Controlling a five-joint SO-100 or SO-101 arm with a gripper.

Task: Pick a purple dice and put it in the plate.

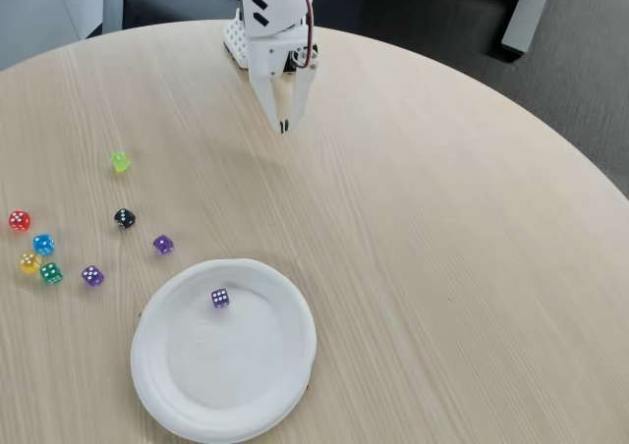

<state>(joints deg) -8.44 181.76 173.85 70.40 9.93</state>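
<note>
Fixed view: 1 purple dice [220,298] inside plate [285,385]; fingers [284,127] seemingly clenched, empty.

White-pipped purple dice [220,298], white plate [177,405].

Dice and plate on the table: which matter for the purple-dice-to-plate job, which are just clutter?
Job:
purple dice in the plate
two purple dice on the table
plate
gripper

Clutter:
black die
red die
blue die
yellow die
green die
lime die
</note>
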